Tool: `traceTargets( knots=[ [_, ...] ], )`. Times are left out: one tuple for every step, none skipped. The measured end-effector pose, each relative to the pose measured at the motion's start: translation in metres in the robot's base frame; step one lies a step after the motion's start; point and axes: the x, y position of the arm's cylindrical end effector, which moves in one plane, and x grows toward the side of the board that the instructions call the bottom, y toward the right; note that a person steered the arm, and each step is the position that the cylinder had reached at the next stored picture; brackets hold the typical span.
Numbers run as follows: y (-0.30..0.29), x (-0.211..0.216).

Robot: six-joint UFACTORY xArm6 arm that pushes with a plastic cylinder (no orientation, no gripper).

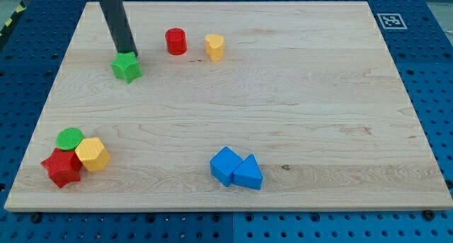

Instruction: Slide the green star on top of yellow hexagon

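My tip point(128, 53) touches the top edge of the green star point(127, 66), near the wooden counter's point(304, 94) upper left. There is no pincer here, only the rod. The yellow hexagon point(93, 154) sits well below, at the lower-left corner, packed against a green cylinder point(69, 138) and red star point(62, 167). Bare wood lies between the green star and that cluster. A red cylinder point(175, 41) stands to the view's right of the green star.
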Motion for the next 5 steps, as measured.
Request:
traceTargets(
  knots=[
    [0.004, 0.006],
    [0.031, 0.006],
    [0.038, 0.008],
    [0.033, 0.022],
    [0.024, 0.037]
  ],
)
